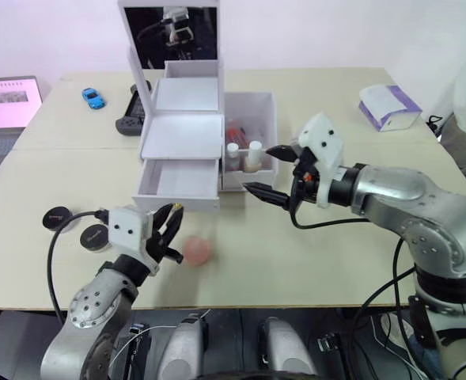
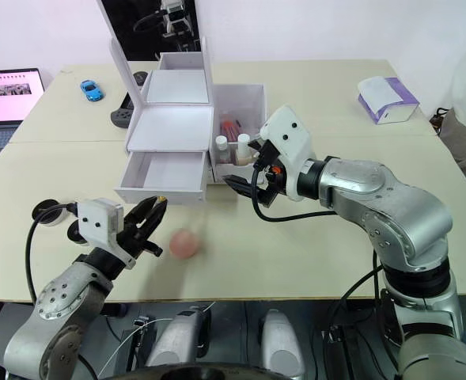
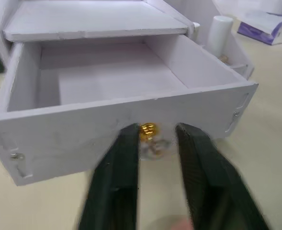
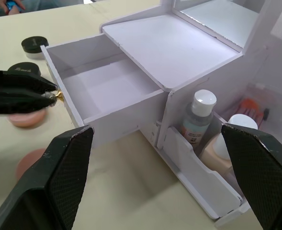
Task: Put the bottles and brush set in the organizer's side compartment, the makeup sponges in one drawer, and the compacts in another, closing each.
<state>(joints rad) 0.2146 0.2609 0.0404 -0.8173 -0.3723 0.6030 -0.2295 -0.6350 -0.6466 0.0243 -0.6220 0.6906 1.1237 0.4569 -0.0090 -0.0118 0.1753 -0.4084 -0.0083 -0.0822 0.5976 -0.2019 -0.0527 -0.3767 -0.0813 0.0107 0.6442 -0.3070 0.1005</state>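
A pale wooden table fills the scene, seen from above the robot's arms. Nearest, at the left, the left gripper hangs low over the table with its two black fingers a narrow gap apart, holding nothing, and points toward the organizer. Just beside its tips lies a pink makeup sponge on the tabletop; the right wrist view shows two pink sponges lying near each other there. To the left of that gripper sit two round black compacts, one just behind the other, near the table's left side. Beyond them stands the white organizer, its lowest drawer pulled out and empty, with a small gold knob on its front, seen between the left fingers in the left wrist view. On the organizer's right is the side compartment, holding two white-capped bottles upright at the front and reddish items behind, too small to tell apart. The right gripper hovers just in front of that compartment, fingers spread wide and empty. Farther back lie a blue toy car, a black controller, a laptop at the far left and a tissue pack at the far right.
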